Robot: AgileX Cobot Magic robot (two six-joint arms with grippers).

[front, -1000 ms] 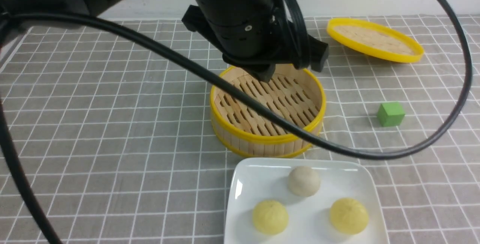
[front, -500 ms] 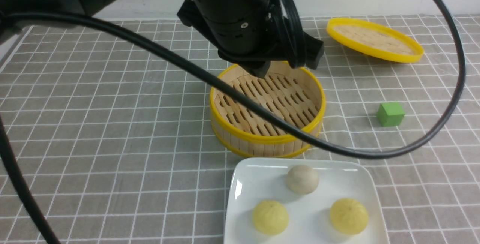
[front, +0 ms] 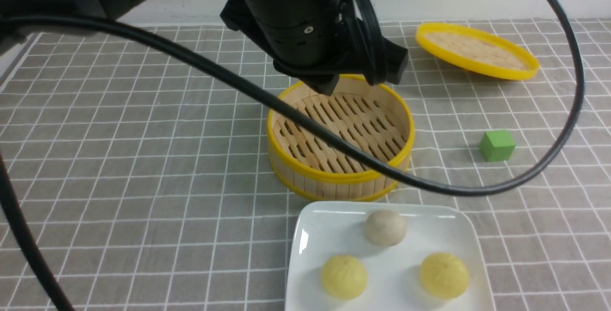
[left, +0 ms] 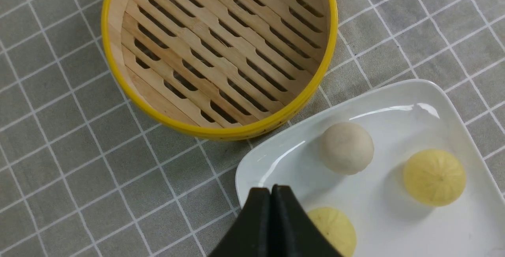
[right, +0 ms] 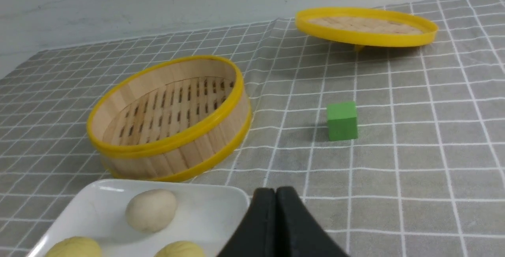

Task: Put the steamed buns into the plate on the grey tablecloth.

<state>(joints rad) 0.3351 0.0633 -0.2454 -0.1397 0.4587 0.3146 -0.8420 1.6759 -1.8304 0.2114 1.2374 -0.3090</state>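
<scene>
steamed buns (front: 385,227): three, one off-white and two pale yellow, all lying on the plate (front: 320,225), apart from one another
plate: on the grey tablecloth (front: 143,158), just beside the steamer basket (front: 334,179)
steamer basket: empty
left gripper (left: 271,196): fingers pressed together, holding nothing
right gripper (right: 275,196): fingers pressed together, holding nothing
remaining: judged nothing; transfer looks complete

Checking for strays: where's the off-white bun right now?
Front view, right of centre: the off-white bun sits on the plate, at its far edge, nearest the steamer basket.
</scene>
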